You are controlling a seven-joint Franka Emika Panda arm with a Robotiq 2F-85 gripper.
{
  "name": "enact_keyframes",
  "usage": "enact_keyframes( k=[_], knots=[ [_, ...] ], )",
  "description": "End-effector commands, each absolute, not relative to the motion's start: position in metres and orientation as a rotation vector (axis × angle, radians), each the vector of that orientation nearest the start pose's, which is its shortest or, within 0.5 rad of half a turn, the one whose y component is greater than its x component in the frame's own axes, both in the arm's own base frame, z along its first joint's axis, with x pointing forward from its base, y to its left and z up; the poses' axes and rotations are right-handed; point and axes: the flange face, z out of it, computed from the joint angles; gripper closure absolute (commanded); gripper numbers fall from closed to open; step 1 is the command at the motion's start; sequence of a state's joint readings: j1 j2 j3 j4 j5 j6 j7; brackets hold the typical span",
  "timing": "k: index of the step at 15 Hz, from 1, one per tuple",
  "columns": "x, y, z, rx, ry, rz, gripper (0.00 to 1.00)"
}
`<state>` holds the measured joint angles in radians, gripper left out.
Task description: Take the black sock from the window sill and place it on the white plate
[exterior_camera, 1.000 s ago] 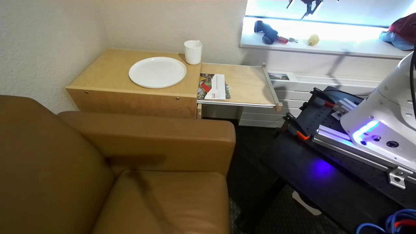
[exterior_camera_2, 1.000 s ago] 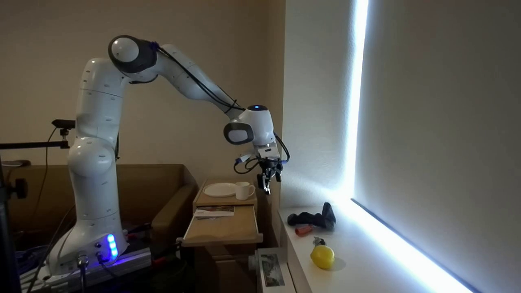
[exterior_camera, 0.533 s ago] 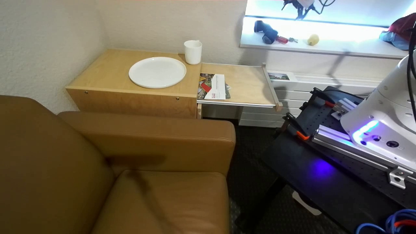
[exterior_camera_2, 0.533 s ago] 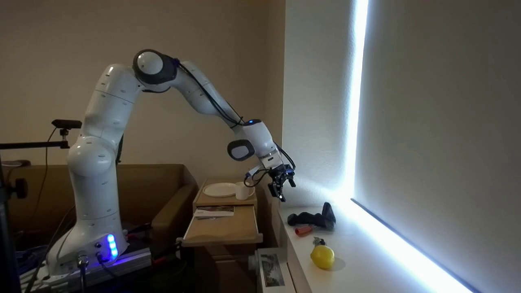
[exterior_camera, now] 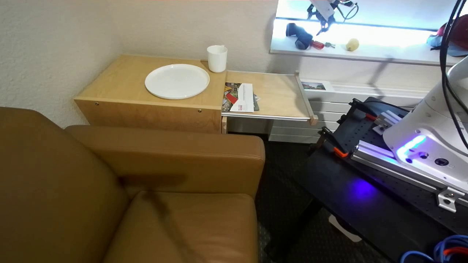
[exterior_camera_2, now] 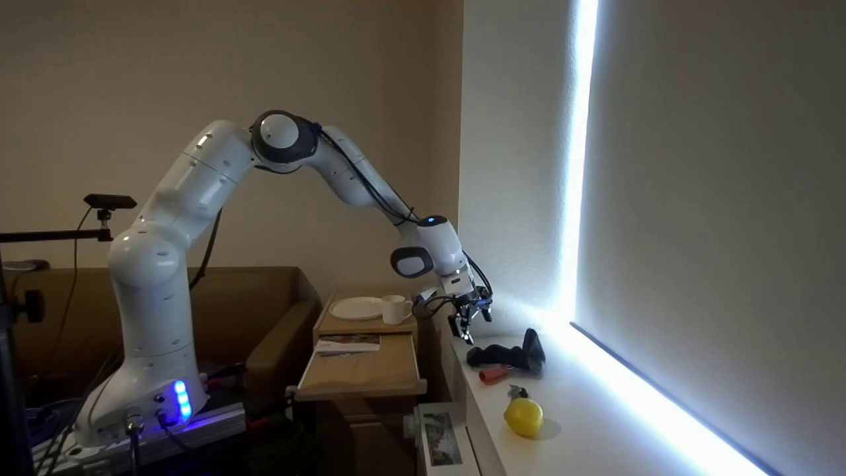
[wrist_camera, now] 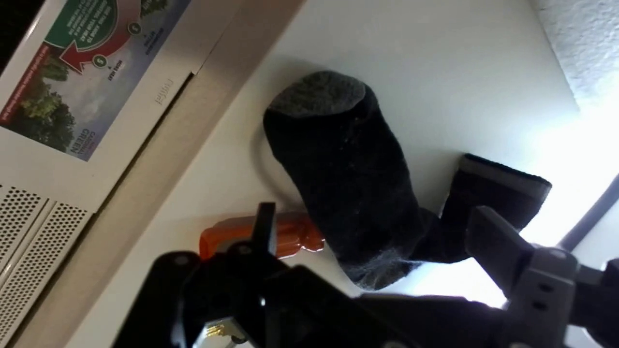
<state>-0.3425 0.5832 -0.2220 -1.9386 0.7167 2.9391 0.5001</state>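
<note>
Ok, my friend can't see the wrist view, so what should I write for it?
A black sock, grey at one end, lies bent on the white window sill, with the robot's open hand at the bottom, not gripping it. An orange handle lies next to the sock, and a colourful heat sign is at top left.

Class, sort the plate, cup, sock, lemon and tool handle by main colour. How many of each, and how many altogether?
White: 2 (plate, cup)
Black: 1 (sock)
Yellow: 1 (lemon)
Red: 1 (tool handle)
Total: 5
</note>
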Motion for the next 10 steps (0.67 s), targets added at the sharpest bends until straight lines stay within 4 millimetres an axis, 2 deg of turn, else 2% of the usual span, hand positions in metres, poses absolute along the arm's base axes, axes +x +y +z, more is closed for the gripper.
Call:
enact_keyframes(
  k=[1, 6, 10],
  knots=[
    [0.529, -0.375, 0.229, -1.942, 2.159, -0.652, 0.0],
    [0.556, -0.373, 0.2, -2.084, 2.018, -0.823, 0.0],
    [0.571, -0.378, 0.169, -2.142, 2.004, -0.84, 0.0]
  ],
)
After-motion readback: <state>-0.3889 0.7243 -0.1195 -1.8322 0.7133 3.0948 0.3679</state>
